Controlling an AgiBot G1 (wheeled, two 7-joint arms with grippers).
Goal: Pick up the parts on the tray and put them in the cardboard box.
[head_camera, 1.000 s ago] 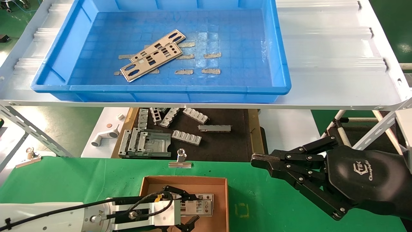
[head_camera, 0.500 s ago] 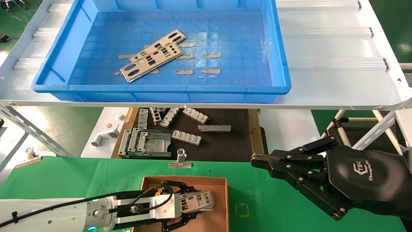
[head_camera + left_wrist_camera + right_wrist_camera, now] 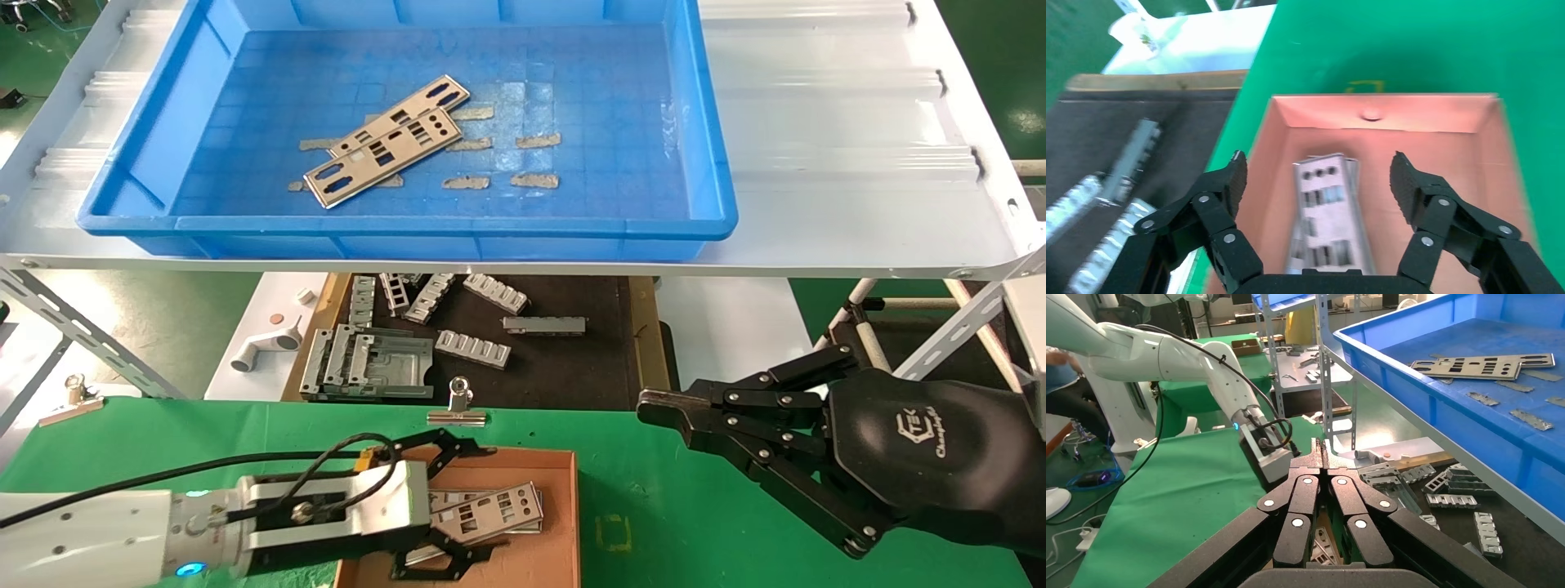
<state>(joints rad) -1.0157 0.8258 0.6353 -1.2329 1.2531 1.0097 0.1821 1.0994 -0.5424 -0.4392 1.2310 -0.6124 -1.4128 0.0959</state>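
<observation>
Two silver punched plates (image 3: 384, 139) lie overlapping on the floor of the blue tray (image 3: 458, 229) on the shelf; they also show in the right wrist view (image 3: 1480, 364). The cardboard box (image 3: 575, 506) sits on the green table at the front. A plate (image 3: 490, 505) lies flat in it on top of another, also seen in the left wrist view (image 3: 1324, 208). My left gripper (image 3: 482, 502) hovers open over the box, its fingers (image 3: 1232, 180) apart on either side of the plate and not touching it. My right gripper (image 3: 654, 404) is shut and empty, parked to the right.
Several tan tape strips (image 3: 535, 180) lie on the tray floor. Below the white shelf (image 3: 817, 122), a dark mat (image 3: 572, 367) holds ribbed grey brackets (image 3: 472, 347). A binder clip (image 3: 459, 408) stands just behind the box. Green cloth (image 3: 654, 523) lies between box and right arm.
My left gripper has drawn back to the left, away from the box's middle. The plate that was between its fingers now lies free and slightly turned in the box. The right arm has not moved.
</observation>
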